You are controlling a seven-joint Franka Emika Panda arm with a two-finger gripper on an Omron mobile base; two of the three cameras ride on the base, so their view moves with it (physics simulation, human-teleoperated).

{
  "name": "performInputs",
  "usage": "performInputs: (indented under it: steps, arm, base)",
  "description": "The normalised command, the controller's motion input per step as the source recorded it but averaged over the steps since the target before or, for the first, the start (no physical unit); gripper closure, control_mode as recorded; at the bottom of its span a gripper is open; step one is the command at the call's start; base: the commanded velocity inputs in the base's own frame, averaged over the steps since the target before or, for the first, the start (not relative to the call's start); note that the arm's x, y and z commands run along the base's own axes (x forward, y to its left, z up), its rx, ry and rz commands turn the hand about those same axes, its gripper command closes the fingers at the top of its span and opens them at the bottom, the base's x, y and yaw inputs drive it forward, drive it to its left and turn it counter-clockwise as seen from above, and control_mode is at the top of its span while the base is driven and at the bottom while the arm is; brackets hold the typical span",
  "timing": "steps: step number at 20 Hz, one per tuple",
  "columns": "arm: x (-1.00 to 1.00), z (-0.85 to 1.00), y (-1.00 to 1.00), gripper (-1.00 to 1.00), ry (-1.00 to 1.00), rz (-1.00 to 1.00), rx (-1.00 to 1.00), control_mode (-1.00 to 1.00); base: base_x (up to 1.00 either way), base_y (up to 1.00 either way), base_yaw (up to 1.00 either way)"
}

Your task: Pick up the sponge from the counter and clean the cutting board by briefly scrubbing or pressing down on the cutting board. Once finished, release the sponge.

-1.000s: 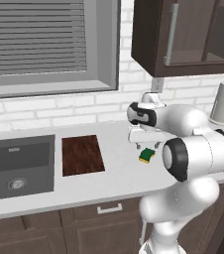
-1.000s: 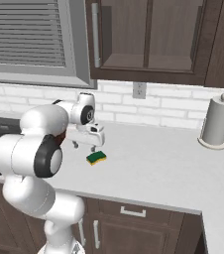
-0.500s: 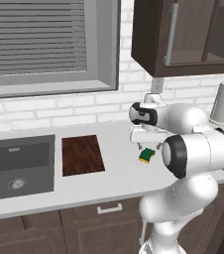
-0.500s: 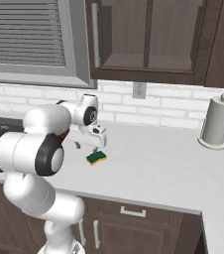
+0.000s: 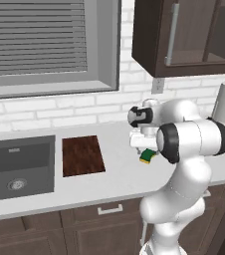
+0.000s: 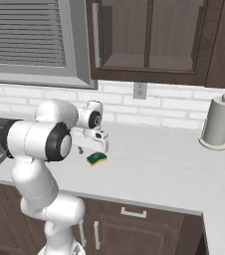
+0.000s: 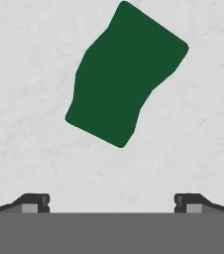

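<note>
The sponge (image 5: 147, 156) lies green side up on the light counter (image 5: 114, 179), to the right of the cutting board (image 5: 83, 155). My gripper (image 5: 141, 148) hangs just above the sponge, pointing straight down, open and holding nothing. From the right base camera the sponge (image 6: 96, 159) shows its yellow underside below the gripper (image 6: 92, 149). In the hand view the dark green sponge (image 7: 126, 74) sits skewed on the counter (image 7: 29, 99), ahead of the gripper (image 7: 112, 201) and a little off its centre line. The two fingertips (image 7: 34, 202) stand wide apart.
A dark sink basin (image 5: 17, 164) is set into the counter left of the cutting board. A paper towel roll (image 6: 217, 122) stands at the far right by the brick wall. Dark wall cabinets (image 6: 149, 40) hang overhead.
The hand has sunk slightly toward the sponge. The jaws stay wide open and the sponge has not moved.
</note>
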Motion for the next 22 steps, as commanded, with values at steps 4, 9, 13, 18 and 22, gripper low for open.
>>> performInputs:
  steps: [4,9,13,18,22]
  arm:
    - [0.36,0.0,-0.01,-1.0,0.16,-0.16,0.0,-1.0]
    - [0.29,-0.02,0.0,-1.0,0.17,-0.15,0.0,-1.0]
    - [0.08,-0.18,-0.01,-1.0,0.02,-0.07,0.0,-1.0]
    - [0.22,-0.24,0.0,-1.0,0.0,-0.03,-0.01,-1.0]
    - [0.15,-0.04,-0.07,-1.0,0.0,0.0,0.0,-1.0]
  base:
    - [0.0,0.0,0.0]
    - [0.0,0.0,0.0]
    - [0.0,0.0,0.0]
    - [0.0,0.0,0.0]
    - [0.0,0.0,0.0]
